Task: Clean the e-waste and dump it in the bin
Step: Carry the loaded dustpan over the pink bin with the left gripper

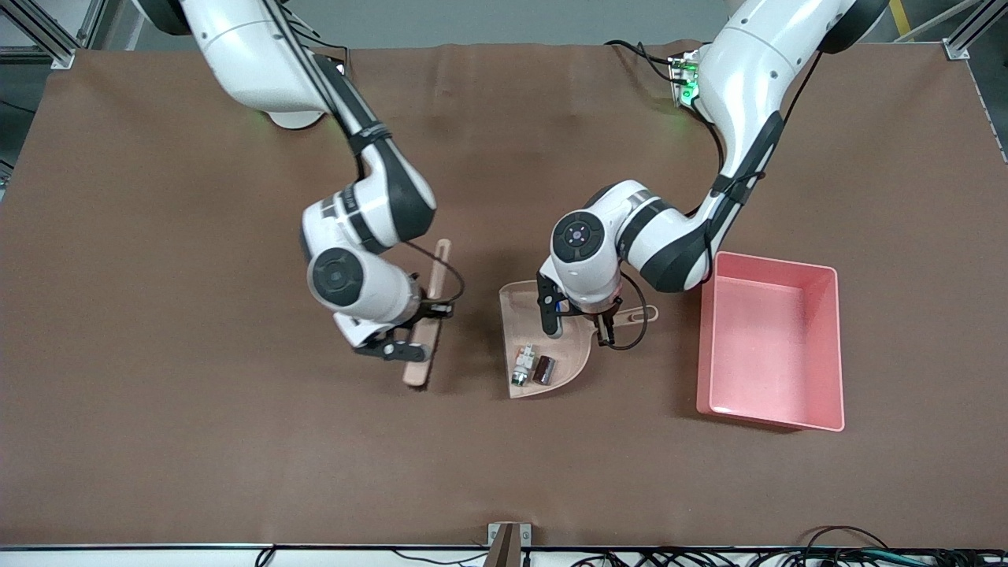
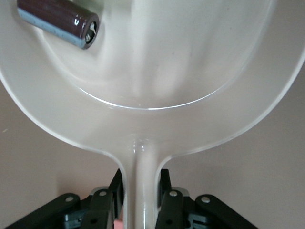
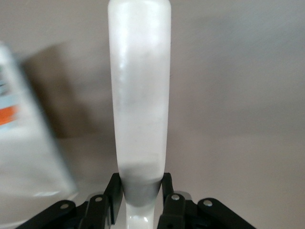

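brown cloth-covered table filling frame, pink bin at lower right, long axis up-down, left gripper clamped on dustpan handle at centre, right gripper clamped on brush handle, white part and maroon part side by side in dustpan, long axes roughly up-down

Robotics lab. Brown mat covers large table; aluminium frame posts at corners; cables along table edge nearest front camera; two white arms mounted on table; green-lit circuit board by left arm's base.
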{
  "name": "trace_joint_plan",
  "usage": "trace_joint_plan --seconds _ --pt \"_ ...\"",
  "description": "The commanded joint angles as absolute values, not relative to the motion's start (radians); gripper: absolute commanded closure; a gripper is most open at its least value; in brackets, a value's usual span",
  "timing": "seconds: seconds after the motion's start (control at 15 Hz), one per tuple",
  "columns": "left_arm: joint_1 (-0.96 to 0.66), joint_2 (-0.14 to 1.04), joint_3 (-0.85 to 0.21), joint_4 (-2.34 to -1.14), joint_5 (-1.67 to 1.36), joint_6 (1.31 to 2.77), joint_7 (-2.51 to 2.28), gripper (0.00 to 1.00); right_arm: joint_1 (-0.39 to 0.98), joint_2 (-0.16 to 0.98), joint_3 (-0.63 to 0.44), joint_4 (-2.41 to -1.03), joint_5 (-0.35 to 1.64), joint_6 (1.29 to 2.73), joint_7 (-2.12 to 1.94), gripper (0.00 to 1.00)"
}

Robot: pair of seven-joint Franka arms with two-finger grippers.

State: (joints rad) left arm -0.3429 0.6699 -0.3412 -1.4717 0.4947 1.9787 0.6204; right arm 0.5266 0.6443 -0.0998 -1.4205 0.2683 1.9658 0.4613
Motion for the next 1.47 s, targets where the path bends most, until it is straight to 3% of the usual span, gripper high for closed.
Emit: trace_joint_plan --seconds 0.0,0.33,0.93,1.2,1.4 --pt "-0.289 0.565 -0.348 -1.493 0.421 1.925 0.713 1.0 0.438 0.571 -0.086 -1.511 0.201 1.963 0.365 1.0" --pt "-0.146 0.433 -0.386 -1.627 0.411 1.902 0.839 1.0 0.287 0.48 -0.086 -1.652 0.156 2.008 0.229 1.0" --pt "0.375 0.252 -0.629 -1.905 0.411 2.063 1.187 1.0 0.085 0.339 -0.086 -2.024 0.156 2.239 -0.028 0.99" --pt "0.534 0.198 -0.664 -1.924 0.41 2.072 1.362 1.0 0.074 0.278 -0.087 -2.189 0.152 2.373 -0.051 0.99" --pt "0.574 0.192 -0.649 -1.914 0.49 2.068 1.407 1.0 0.019 0.272 -0.089 -2.227 0.147 2.41 -0.132 0.99"
